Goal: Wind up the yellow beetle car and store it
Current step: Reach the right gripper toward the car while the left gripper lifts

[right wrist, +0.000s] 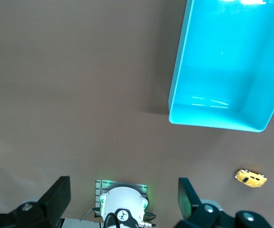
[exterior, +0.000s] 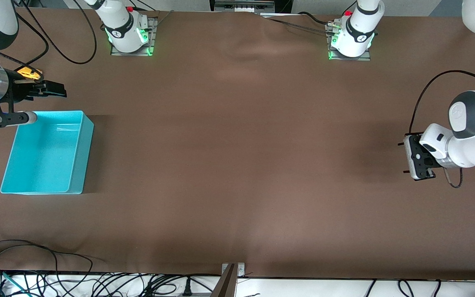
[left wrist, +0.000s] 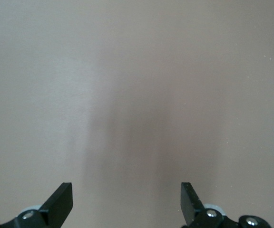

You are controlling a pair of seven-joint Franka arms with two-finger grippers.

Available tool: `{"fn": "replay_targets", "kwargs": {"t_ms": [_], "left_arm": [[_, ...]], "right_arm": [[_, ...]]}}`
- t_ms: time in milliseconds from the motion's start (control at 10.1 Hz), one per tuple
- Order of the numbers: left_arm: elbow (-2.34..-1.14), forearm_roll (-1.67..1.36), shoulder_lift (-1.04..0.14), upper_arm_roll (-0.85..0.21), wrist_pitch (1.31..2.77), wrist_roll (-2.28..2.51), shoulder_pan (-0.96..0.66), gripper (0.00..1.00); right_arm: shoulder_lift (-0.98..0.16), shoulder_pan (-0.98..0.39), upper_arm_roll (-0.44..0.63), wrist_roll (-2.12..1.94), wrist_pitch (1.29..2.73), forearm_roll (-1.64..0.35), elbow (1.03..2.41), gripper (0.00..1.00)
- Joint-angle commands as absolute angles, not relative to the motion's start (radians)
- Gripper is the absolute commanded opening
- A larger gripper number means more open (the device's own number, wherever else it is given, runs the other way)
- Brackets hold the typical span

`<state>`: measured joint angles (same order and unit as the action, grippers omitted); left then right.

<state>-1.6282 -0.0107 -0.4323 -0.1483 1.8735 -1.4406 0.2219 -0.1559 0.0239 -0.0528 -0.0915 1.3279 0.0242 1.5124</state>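
The yellow beetle car point(exterior: 30, 73) lies on the brown table at the right arm's end, farther from the front camera than the teal bin point(exterior: 76, 165). It also shows in the right wrist view point(right wrist: 250, 178), apart from the bin point(right wrist: 180, 90). The bin is empty. My right gripper point(exterior: 57, 90) is open and empty, up in the air over the table by the bin's farther edge, close to the car point(right wrist: 122, 195). My left gripper point(exterior: 416, 157) is open and empty over bare table at the left arm's end point(left wrist: 126, 197).
The right arm's base point(exterior: 127, 31) and the left arm's base point(exterior: 355, 35) stand along the table's edge farthest from the front camera. Cables point(exterior: 35, 280) lie off the table's edge nearest the front camera. The right arm's base also shows in the right wrist view point(right wrist: 122, 206).
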Motion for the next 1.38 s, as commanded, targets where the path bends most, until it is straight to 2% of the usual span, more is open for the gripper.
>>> {"fn": "replay_targets", "kwargs": {"t_ms": [0, 395, 593, 791, 1285], "left_arm": [[-1.623, -0.006, -0.39, -0.155, 1.844, -1.346, 0.219, 1.0], [-1.615, -0.008, -0.344, -0.201, 1.836, -1.136, 0.219, 1.0], [-1.617, -0.006, -0.341, -0.257, 1.838, -1.002, 0.219, 1.0], [-1.617, -0.003, -0.342, -0.305, 1.841, -0.849, 0.219, 1.0], [-1.617, 0.003, -0.348, -0.318, 1.847, -0.701, 0.146, 1.0]], "right_arm": [[-0.158, 0.008, -0.058, -0.101, 1.321, 0.029, 1.49, 1.0], [-0.156, 0.005, -0.06, -0.129, 1.313, 0.032, 1.489, 1.0], [-0.15, 0.008, -0.055, -0.155, 1.309, 0.043, 1.491, 1.0], [-0.147, 0.008, -0.055, -0.158, 1.234, 0.109, 1.497, 1.0], [-0.132, 0.044, -0.003, -0.213, 1.17, 0.107, 1.549, 1.0]]}}
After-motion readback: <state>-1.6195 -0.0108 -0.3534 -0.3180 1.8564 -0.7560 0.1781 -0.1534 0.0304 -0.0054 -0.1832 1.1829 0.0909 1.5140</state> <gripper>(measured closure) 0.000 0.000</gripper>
